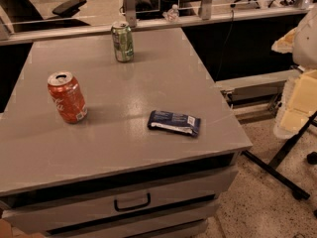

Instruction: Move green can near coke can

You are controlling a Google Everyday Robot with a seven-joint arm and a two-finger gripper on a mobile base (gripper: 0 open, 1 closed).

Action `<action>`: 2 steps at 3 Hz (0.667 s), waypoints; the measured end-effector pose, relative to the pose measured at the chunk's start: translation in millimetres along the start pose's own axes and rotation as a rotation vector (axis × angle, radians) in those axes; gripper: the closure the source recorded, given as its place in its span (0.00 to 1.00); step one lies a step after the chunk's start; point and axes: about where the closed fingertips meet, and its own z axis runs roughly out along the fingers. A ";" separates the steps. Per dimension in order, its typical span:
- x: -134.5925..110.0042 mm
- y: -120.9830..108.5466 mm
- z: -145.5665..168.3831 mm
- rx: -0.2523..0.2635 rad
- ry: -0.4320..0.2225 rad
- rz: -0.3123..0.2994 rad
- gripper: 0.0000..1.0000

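Observation:
The green can [122, 41] stands upright at the far middle of the grey table [148, 83], near its back edge. The coke can [67, 97] stands upright at the left of the table, well apart from the green can and closer to the front. My gripper [297, 105] is at the right edge of the view, off the table's right side and far from both cans. It holds nothing that I can see.
A flat dark blue snack packet [174, 122] lies right of the table's centre. The table has drawers with a handle [132, 202] at the front. A rail with posts [130, 4] runs behind the table. A black stand leg [277, 165] crosses the floor at right.

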 end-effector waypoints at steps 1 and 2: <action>0.0 0.0 0.0 0.000 0.000 0.000 0.00; -10.6 -1.5 4.2 -0.003 -0.067 0.012 0.00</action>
